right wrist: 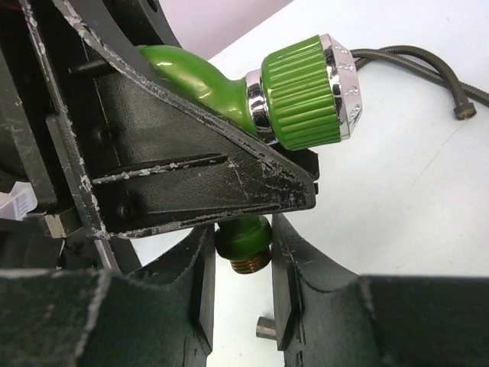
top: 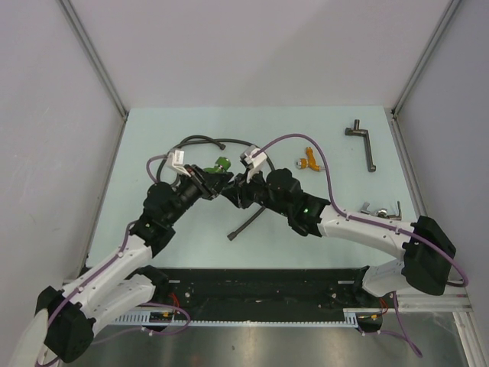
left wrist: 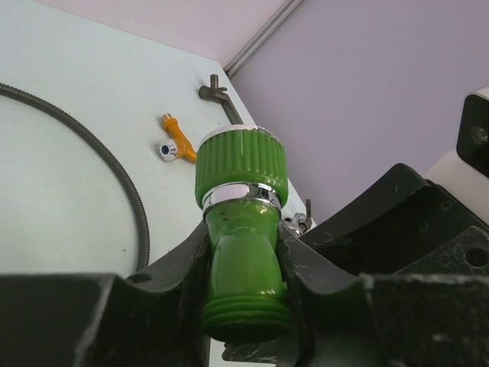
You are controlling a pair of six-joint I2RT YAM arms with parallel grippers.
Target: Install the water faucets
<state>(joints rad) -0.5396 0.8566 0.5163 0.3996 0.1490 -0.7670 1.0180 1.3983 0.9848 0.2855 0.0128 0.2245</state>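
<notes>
The green faucet (top: 221, 163) is held above the table between both grippers. My left gripper (top: 208, 182) is shut on its green body (left wrist: 241, 172), ribbed cap with silver ring pointing up. In the right wrist view the faucet (right wrist: 302, 92) lies across the left gripper's black finger (right wrist: 191, 176). My right gripper (right wrist: 242, 252) has its jaws against both sides of the faucet's green collar with the brass thread. It meets the left gripper at mid-table (top: 237, 183). The orange faucet (top: 309, 159) lies on the table to the right, and shows in the left wrist view (left wrist: 177, 138).
A black hose (top: 206, 141) curls behind the grippers, one end (top: 248, 222) lying in front of them. A grey L-shaped pipe (top: 365, 145) lies at the back right. A metal fitting (top: 380, 209) lies near the right edge. Walls close in both sides.
</notes>
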